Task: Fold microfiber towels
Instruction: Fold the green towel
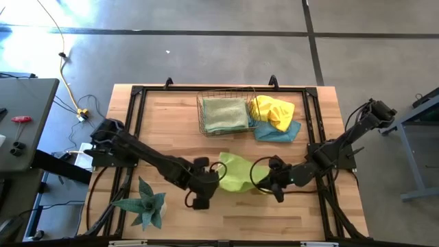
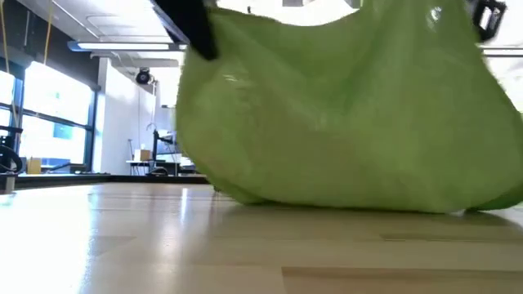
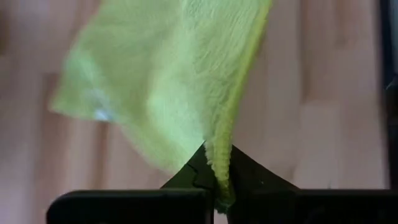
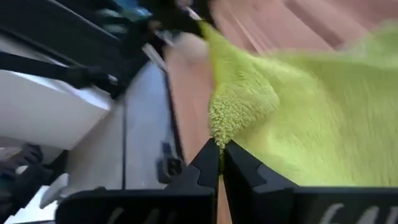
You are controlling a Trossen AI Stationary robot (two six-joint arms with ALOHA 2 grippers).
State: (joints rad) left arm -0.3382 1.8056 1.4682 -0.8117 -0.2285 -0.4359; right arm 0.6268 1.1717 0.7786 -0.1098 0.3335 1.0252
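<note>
Over the table (image 1: 171, 116), the left gripper (image 1: 214, 175) is clamped on one edge of the lime towel (image 1: 236, 171), which hangs mid-table below the basket (image 1: 223, 113), and the right gripper (image 1: 269, 180) is clamped on its opposite edge.

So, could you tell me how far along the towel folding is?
Done: one pale green towel lies folded in the wire basket. In hand: the left gripper and right gripper each pinch the lime green towel. Left: the yellow towel and blue towel, crumpled beside the basket.
</note>
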